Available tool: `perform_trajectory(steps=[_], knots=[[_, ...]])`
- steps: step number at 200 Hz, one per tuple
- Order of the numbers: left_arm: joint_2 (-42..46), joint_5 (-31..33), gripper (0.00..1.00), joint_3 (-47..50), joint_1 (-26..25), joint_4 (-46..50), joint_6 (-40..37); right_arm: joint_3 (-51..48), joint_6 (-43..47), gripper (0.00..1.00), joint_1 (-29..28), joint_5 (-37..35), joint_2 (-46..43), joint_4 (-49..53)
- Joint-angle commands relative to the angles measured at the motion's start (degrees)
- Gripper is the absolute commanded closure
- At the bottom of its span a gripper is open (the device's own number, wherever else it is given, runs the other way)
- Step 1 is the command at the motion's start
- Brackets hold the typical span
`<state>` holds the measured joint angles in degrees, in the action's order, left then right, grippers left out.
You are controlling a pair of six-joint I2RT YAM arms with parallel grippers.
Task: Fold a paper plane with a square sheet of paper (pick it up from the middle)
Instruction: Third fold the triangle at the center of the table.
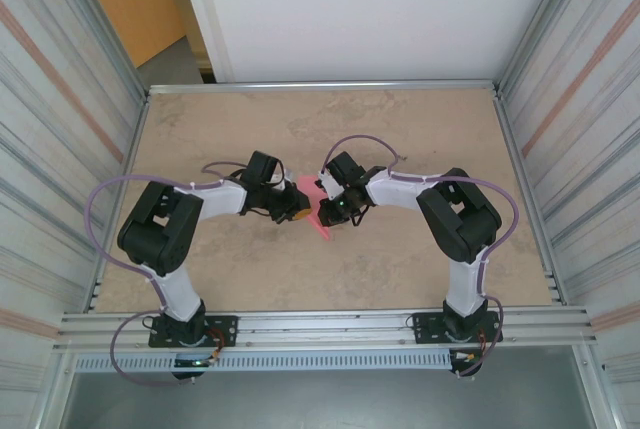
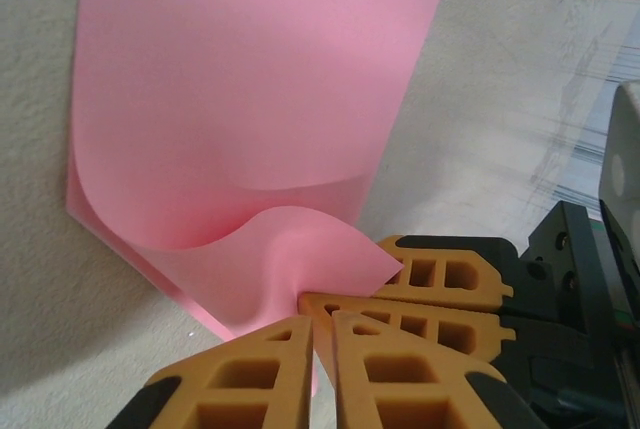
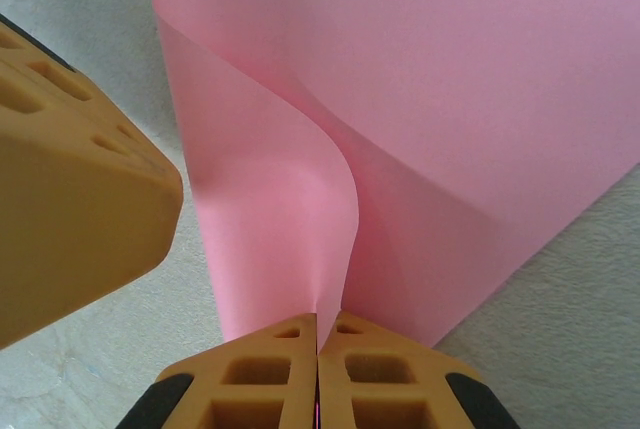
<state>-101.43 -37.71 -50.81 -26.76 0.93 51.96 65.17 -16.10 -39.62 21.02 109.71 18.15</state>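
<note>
Your square sheet of paper (image 2: 250, 79) sits near the middle of the bench (image 1: 400, 129), partly curled up off the surface. Your right jaws are pressed together on one edge of it. Your left jaws, nearly closed, hover empty just beside them.

Soft, even light fills the overhead view — brightest on the white wall (image 1: 380, 9) beyond the square sheet of paper (image 1: 310, 189). Close up, the paper looks sharp and evenly lit — a dim shadow pools on the table (image 2: 60, 369) below-left of it.
</note>
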Motion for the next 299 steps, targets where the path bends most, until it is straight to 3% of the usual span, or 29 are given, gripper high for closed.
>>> perform_trajectory(steps=[1, 186, 230, 299], knots=[[-1.0, -0.7, 0.87, -0.6, -0.6, -0.7, -0.2, 0.2, -0.8, 0.91, 0.3, -1.8, 2.5, 3.4], [-3.4, -0.3, 0.88, -0.7, -0.7, 0.6, -1.6, 0.4, -1.5, 0.85, 0.4, -1.6, 1.8, 3.6], [-3.6, -0.5, 0.88, -1.3, -0.7, 0.6, -1.8, 0.3, -2.2, 0.92, 0.5, -0.9, -0.3, 2.7], [-2.5, 0.3, 0.87, -3.5, 0.1, 3.0, -3.5, -0.2, -2.7, 0.93, 0.6, -1.3, -1.1, 2.7]])
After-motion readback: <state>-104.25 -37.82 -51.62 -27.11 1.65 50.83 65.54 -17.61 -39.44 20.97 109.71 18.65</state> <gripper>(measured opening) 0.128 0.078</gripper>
